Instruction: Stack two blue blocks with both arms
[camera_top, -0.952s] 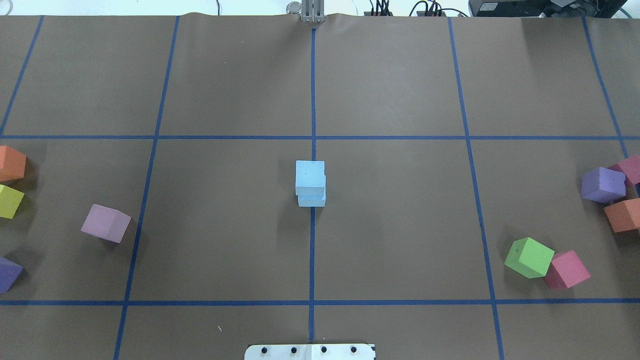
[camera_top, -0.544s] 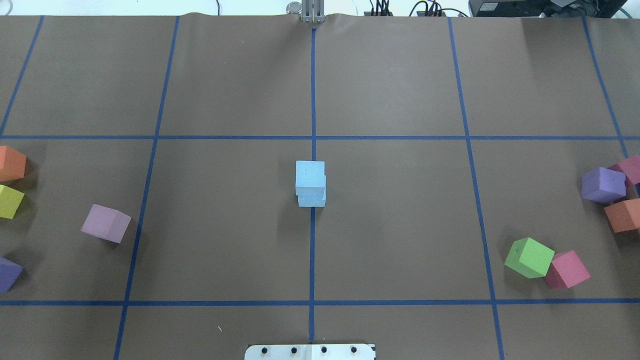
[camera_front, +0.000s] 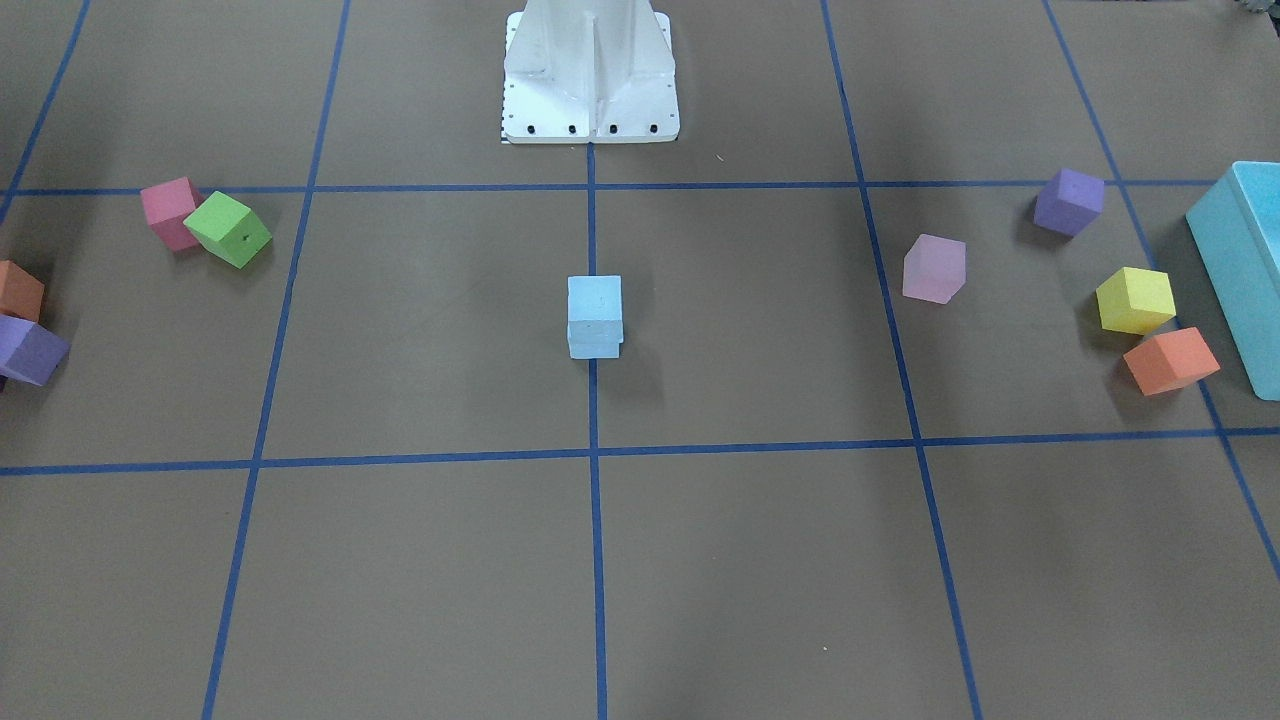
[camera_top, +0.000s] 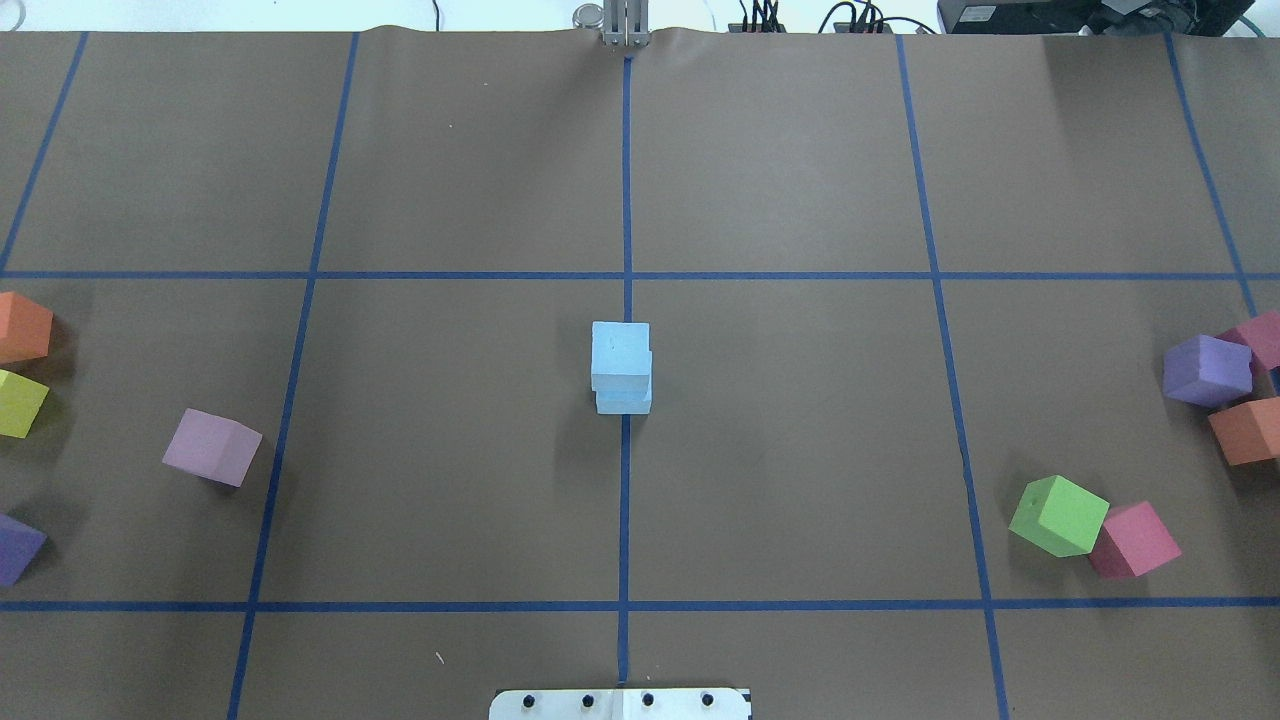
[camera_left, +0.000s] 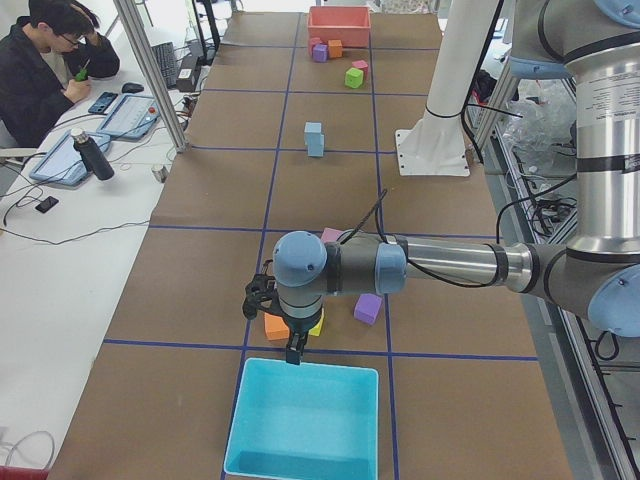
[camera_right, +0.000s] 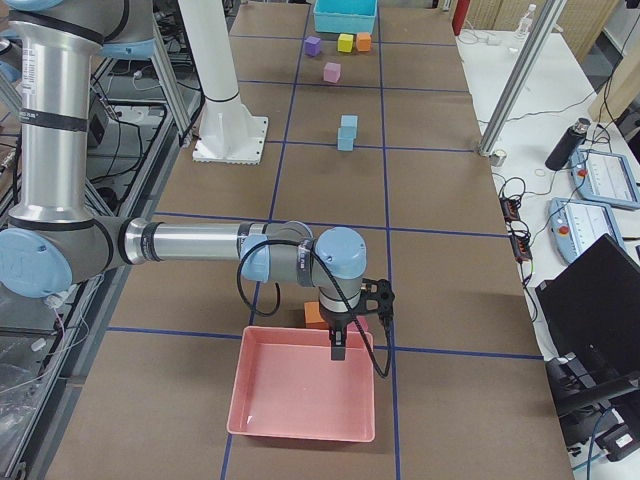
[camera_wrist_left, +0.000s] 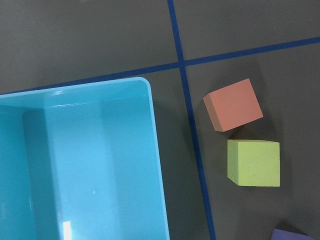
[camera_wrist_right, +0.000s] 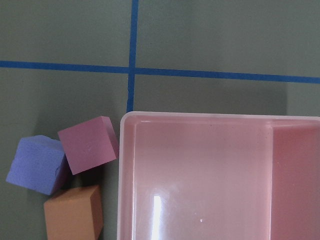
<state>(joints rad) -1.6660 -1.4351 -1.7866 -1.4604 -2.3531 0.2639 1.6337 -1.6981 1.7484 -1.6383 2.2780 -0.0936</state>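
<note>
table (camera_top: 800, 450): brown, blue tape grid (camera_top: 624, 520) | centre: two blue blocks (camera_top: 621, 366), stacked | ends: loose cubes (camera_top: 211, 447), turquoise bin (camera_left: 310, 420), pink bin (camera_right: 300, 392)

Upper block (camera_top: 620, 352) and lower block (camera_top: 624, 402): pale sky-blue. Table paper (camera_top: 800, 450): brown, gridded with dark-blue tape (camera_top: 623, 500). Turquoise bin (camera_wrist_left: 100, 165); pink bin (camera_wrist_right: 200, 175).

Your table: covered end to end in brown paper (camera_top: 800, 150), marked into large squares by blue tape (camera_top: 626, 500).
Your side bench (camera_left: 60, 260): white, and it ran along the table's long edge behind upright aluminium posts (camera_left: 150, 70).
On that bench you had a dark bottle (camera_left: 90, 155), grey-blue handheld pendants (camera_left: 128, 112), a black laptop (camera_right: 600, 300) and loose cables (camera_right: 520, 235).
A person in black (camera_left: 45, 70) sat at the bench.
Beyond the table's far edge: black leads (camera_top: 860, 18) and dark equipment (camera_top: 1010, 15).
Lighting: even, and shadows on the paper were soft.
</note>
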